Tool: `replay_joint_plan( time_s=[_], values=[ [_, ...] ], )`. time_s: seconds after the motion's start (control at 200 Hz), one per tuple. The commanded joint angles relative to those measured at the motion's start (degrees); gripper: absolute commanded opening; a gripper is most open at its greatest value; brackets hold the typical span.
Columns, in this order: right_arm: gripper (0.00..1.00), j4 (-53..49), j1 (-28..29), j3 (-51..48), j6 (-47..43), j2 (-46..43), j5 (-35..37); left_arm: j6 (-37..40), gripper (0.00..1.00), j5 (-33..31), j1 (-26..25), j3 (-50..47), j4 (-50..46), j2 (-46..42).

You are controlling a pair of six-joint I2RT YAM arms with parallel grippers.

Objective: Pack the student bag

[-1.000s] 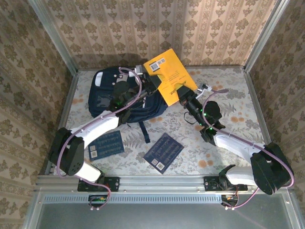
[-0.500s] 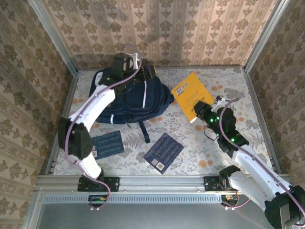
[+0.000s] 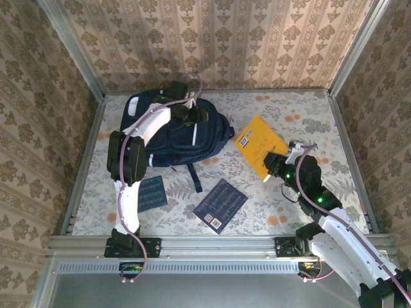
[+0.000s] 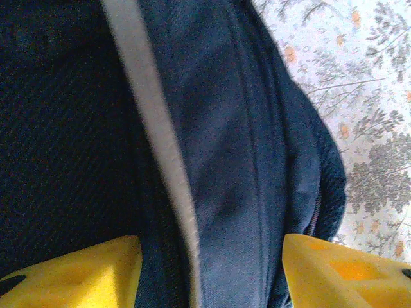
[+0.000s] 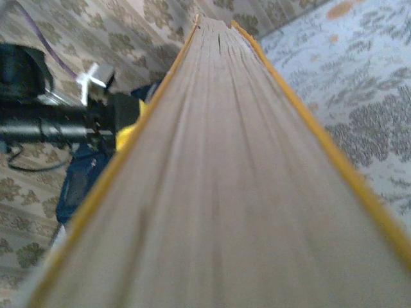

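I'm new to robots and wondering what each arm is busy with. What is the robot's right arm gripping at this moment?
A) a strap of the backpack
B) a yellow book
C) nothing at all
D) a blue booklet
B: the right gripper is clamped on the near corner of the yellow book, holding it tilted above the table to the right of the backpack.

A yellow-covered book (image 5: pixel 218 179) shows its grey page edge, running straight ahead from the right end effector (image 3: pixel 270 168) and blurred close up. Ahead to its left, the left arm (image 5: pixel 58 122) hangs above the navy student bag (image 5: pixel 80 183); to its right lies the floral bench (image 5: pixel 359 83).
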Motion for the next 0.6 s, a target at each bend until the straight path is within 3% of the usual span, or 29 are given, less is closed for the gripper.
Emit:
replay_joint_plan(
  time_s=[0.0,0.17,0.43,0.595],
  values=[
    [0.00,6.2,-0.7,-0.4,-1.3,0.2,-2.2,0.8,0.57,1.9,-0.1,2.5,-0.4,1.3],
    [0.00,8.0,-1.3,-0.8,-0.9,1.5,-2.6,-0.5,0.40,3.9,-0.7,3.9,0.2,3.8],
    [0.00,7.9,-2.1,-0.5,-0.3,1.1,-3.1,2.2,0.35,0.7,-0.9,7.4,-4.0,7.1],
    [0.00,6.5,-2.5,0.7,-0.9,0.7,-3.3,5.3,0.00,1.4,-1.3,13.4,-10.0,8.9]
  ],
)
